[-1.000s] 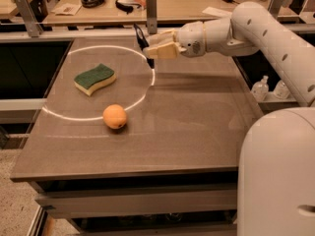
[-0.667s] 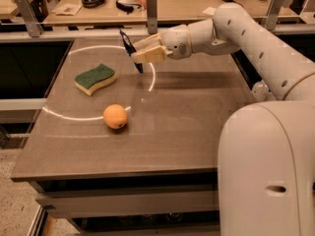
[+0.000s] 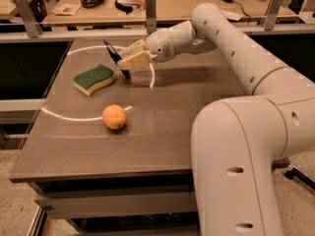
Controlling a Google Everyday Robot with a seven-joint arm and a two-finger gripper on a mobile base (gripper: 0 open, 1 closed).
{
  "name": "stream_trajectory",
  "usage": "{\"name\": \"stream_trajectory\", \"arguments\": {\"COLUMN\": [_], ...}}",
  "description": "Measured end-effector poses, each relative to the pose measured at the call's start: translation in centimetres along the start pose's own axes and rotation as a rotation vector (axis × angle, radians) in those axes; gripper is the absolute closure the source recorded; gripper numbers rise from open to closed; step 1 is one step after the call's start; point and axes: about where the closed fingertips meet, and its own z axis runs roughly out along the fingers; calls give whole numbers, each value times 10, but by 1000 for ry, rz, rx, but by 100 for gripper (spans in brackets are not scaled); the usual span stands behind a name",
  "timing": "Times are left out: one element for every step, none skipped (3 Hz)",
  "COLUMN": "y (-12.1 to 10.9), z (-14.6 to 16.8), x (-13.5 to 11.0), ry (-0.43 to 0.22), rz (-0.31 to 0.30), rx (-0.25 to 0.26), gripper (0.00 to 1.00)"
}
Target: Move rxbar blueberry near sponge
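The sponge [image 3: 93, 78], with a dark green top and pale yellow body, lies on the left part of the table [image 3: 197, 112]. My gripper [image 3: 129, 59] hangs just right of the sponge, low over the table. It is shut on the rxbar blueberry [image 3: 114, 55], a thin dark bar seen edge-on and tilted, its lower end close to the tabletop. The bar is a short way from the sponge's right end and does not touch it.
A round orange fruit [image 3: 114, 116] sits in front of the sponge. A bright ring of light runs across the tabletop. A metal rail [image 3: 150, 9] and a cluttered bench stand behind the table. My arm's white body fills the right foreground.
My gripper has moved left and a little toward the front with the bar in it, from the table's back middle to just beside the sponge. The sponge and orange have not moved.
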Motion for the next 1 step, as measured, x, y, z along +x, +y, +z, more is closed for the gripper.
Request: {"name": "stream_trajectory", "arguments": {"y": [0], "z": [3], "x": [-1], "ry": [-1], "rz": [0], "rx": [-5], "gripper": [82]}}
